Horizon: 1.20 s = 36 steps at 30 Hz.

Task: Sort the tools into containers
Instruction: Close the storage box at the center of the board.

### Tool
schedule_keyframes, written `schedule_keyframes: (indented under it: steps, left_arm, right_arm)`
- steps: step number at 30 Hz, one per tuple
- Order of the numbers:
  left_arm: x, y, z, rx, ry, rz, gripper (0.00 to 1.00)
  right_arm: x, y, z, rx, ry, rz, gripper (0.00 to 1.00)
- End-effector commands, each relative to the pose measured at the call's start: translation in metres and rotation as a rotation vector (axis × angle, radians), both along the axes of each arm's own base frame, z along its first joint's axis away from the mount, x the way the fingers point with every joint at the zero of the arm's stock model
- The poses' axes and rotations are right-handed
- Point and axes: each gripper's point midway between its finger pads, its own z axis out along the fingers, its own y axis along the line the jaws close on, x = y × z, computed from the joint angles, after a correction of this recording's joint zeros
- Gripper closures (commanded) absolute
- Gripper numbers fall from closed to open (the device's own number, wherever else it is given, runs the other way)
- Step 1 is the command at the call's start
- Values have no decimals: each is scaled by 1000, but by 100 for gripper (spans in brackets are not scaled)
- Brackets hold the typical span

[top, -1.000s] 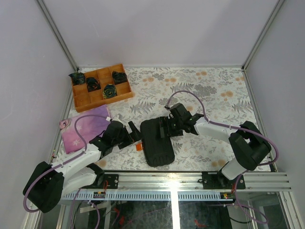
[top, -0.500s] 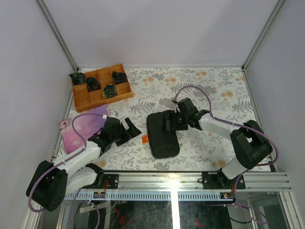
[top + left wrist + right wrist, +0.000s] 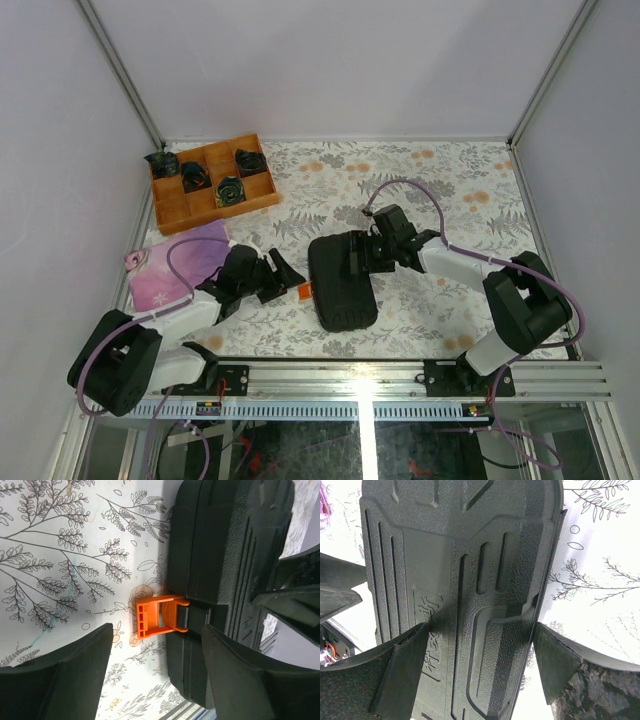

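Note:
The black tool case [image 3: 342, 282] lies shut on the floral table, with its orange tab [image 3: 302, 291] sticking out on the left side. My left gripper [image 3: 287, 277] is open, just left of the tab. In the left wrist view its jaws [image 3: 156, 635] stand either side of the orange tab [image 3: 159, 612], not touching it, with the case [image 3: 230, 555] to the right. My right gripper [image 3: 362, 256] holds the case by its right edge, near the far end. In the right wrist view it [image 3: 481, 630] has one finger on the lid [image 3: 470, 570] and one against its edge. No tools show.
An orange-brown wooden divided tray [image 3: 262, 200] with several dark objects in it stands at the back left. A pink cloth pouch [image 3: 178, 268] lies left of my left arm. The table's front rail runs just below the case.
The case shifted right and turned a little a second ago, with my right gripper on it. My left gripper then moved right, up to the orange tab.

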Motion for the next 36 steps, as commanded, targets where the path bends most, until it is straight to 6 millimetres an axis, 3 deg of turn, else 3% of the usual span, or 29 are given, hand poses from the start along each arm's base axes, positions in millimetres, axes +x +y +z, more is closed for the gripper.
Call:
schedule_keyframes:
  steps: [1, 19, 30, 36]
  left_arm:
    - [4, -10, 0, -49, -29, -33, 34]
    - [-11, -13, -28, -65, 43, -74, 55]
    - [-11, -20, -21, -139, -7, -85, 61]
    - [-7, -26, -6, -211, -73, -87, 64]
  right_arm:
    - [-10, -37, -37, -180, 35, -9, 33]
    - [-13, -34, -40, -164, 53, 4, 40]
    - [-13, -31, -42, -158, 70, 12, 44]
    - [-13, -30, -42, -158, 70, 15, 46]
